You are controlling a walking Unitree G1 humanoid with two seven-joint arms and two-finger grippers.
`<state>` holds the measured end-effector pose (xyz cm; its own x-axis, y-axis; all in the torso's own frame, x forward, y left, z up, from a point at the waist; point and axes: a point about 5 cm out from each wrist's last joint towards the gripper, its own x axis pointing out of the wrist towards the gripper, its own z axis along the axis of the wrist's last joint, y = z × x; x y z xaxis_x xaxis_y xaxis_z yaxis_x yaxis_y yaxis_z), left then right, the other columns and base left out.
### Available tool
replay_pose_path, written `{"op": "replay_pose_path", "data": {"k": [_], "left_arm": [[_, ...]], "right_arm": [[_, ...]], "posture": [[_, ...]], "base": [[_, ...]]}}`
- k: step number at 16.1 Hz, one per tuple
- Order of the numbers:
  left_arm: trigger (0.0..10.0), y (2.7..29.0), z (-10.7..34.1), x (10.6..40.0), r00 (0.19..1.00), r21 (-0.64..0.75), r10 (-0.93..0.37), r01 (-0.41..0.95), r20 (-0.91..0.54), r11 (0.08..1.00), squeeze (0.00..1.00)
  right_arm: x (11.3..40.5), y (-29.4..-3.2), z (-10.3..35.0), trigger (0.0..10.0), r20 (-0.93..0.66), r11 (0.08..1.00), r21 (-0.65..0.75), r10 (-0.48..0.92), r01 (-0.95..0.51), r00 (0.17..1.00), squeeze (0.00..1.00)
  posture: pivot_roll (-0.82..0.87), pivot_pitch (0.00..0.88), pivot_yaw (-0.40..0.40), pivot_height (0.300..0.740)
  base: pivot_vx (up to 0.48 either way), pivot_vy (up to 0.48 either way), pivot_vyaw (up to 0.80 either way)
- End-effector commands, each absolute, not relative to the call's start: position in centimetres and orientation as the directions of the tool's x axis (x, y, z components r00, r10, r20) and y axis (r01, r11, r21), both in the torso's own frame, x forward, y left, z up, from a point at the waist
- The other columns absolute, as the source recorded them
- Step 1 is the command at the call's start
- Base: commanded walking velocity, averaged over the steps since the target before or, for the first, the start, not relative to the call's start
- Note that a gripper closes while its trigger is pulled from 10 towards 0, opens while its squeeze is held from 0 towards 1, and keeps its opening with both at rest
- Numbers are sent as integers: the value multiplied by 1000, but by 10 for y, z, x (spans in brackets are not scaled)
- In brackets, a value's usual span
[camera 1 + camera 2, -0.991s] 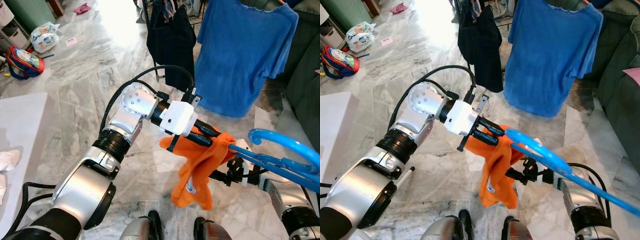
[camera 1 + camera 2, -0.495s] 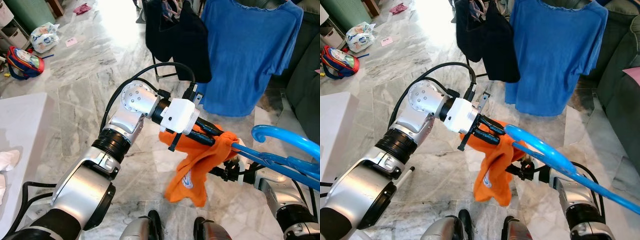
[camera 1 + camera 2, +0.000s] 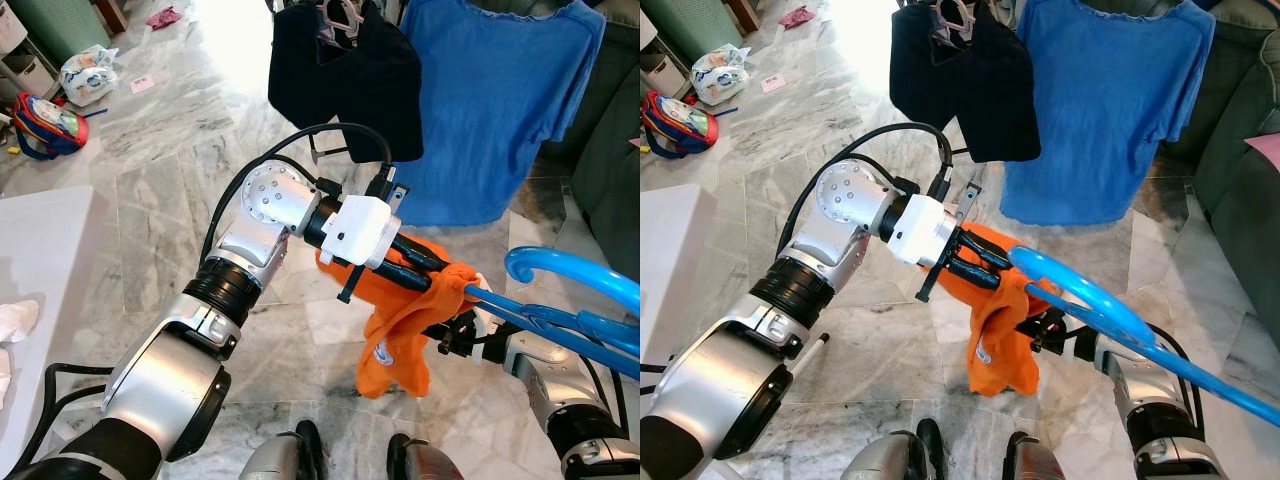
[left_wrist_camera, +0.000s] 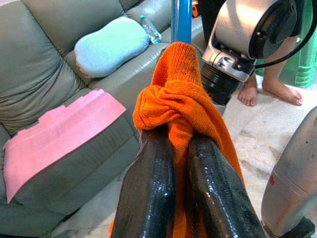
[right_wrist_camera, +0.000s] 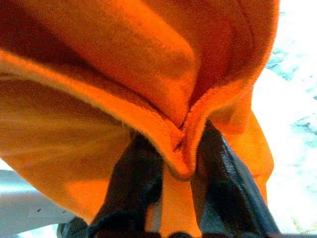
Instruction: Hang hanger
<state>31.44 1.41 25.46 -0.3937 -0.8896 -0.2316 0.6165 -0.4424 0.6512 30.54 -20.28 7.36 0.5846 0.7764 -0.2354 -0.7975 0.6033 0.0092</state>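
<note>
An orange garment (image 3: 400, 340) hangs in front of me over the marble floor. My left gripper (image 3: 440, 268) reaches in from the left and is shut on its upper bunched edge; the left wrist view shows both black fingers (image 4: 153, 183) pinching the orange knit. A blue plastic hanger (image 3: 560, 264) lies to the right, one end pushed into the garment's top. Just below that end my right gripper (image 3: 452, 335) is shut on a fold of the orange garment (image 5: 148, 64), as the right wrist view shows.
A blue T-shirt (image 3: 500, 100) and a black garment (image 3: 350, 80) hang on a rack ahead. A grey sofa (image 3: 615, 150) stands at the right, a white table (image 3: 40, 260) at the left. Bags (image 3: 45, 125) lie on the far floor. A person's bare feet (image 4: 277, 89) stand nearby.
The orange garment's loose lower part has swung and bunched closer under the grippers. The black garment on the rack has turned and spread wider. Both grippers keep their hold.
</note>
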Motion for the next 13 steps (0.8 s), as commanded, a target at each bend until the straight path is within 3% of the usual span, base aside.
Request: {"op": "replay_pose_path", "data": {"k": [1,3,5,8,11,13], "left_arm": [[10000,15,258,311,-411,670,-884,594,-223,-445,0],[10000,15,258,311,-410,670,-884,595,-223,-445,0],[10000,19,256,315,-385,667,-896,609,-223,-428,0],[10000,23,254,320,-355,661,-909,631,-220,-406,0],[10000,26,252,323,-330,657,-919,648,-216,-386,0],[10000,30,249,333,-230,666,-955,685,-187,-295,0]], "right_arm": [[304,-202,69,0,-241,613,16,769,-790,592,0],[305,-203,70,0,-239,623,8,761,-782,604,0],[306,-217,76,0,-207,697,-55,692,-715,691,0],[303,-232,79,0,-169,760,-76,628,-645,760,0],[300,-238,79,0,-147,787,-90,595,-610,790,0],[297,-245,86,0,-100,814,-124,559,-567,823,0]], "posture": [[-5,255,136,740],[-5,254,136,740],[-9,250,134,740],[-19,245,130,740],[-25,244,130,740],[-33,245,131,740]], "base": [[0,0,0],[0,0,0],[0,0,0],[0,0,0],[0,0,0],[0,0,0]]}}
